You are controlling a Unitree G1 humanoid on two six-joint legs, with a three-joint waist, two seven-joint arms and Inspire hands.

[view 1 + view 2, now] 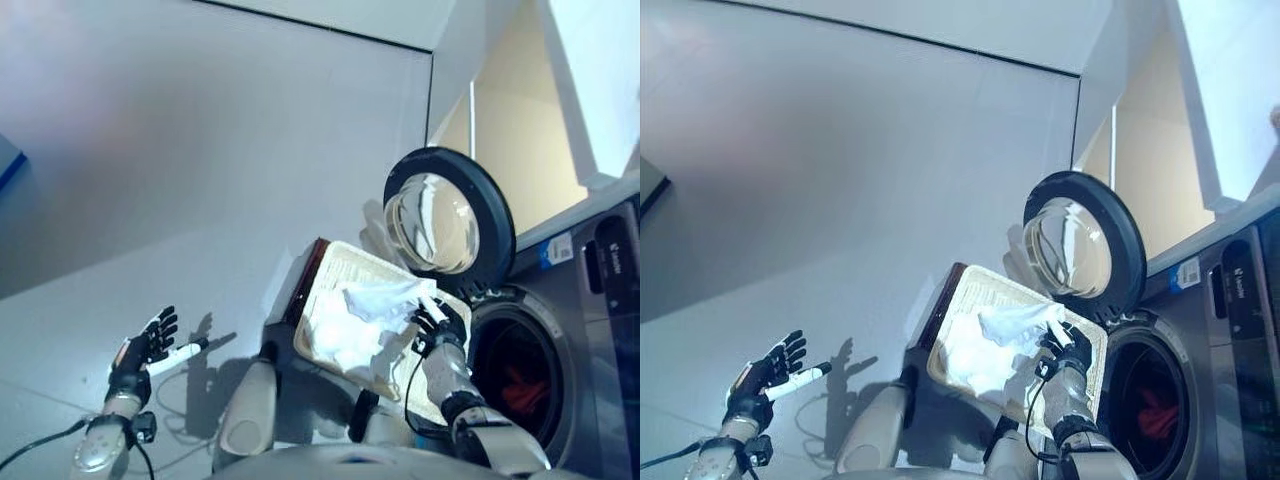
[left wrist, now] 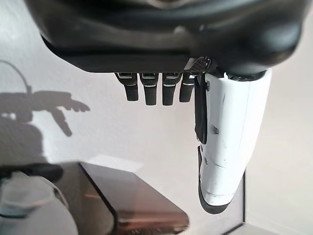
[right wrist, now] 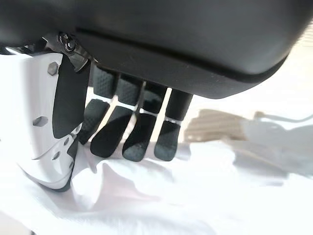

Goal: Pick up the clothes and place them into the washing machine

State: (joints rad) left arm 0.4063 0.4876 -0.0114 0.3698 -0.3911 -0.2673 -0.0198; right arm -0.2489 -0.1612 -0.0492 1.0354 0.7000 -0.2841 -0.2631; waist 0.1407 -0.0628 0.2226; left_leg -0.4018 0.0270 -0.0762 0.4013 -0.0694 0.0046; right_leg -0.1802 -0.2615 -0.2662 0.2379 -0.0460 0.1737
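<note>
**White garment in the right hand above the basket, beside the open washer**

The right hand point(image 1: 441, 326) is over a woven laundry basket point(image 1: 340, 262) that is cream all over and stands on a dark brown stand. Its dark fingers point(image 3: 139, 142) curl down onto a white garment point(image 1: 382, 297), and the white-covered thumb stands beside them in the right wrist view, so the hand is closed on the cloth. A bunched part of the garment is raised at the hand, while the rest trails down into more white cloth lying in the basket.

Just to the right of the basket is a front-loading washing machine point(image 1: 590, 330) with a grey casing. Its round door point(image 1: 449, 222) is swung wide open and stands above the basket's far end. Inside the dark drum opening point(image 1: 520, 370) something red-orange point(image 1: 522, 388) shows.

The left hand point(image 1: 148, 346) is well apart from the basket, out over the pale floor point(image 1: 150, 180). Its fingers are spread and straight, holding nothing. In the left wrist view a dark brown corner of the stand under the basket shows past the fingertips.
</note>
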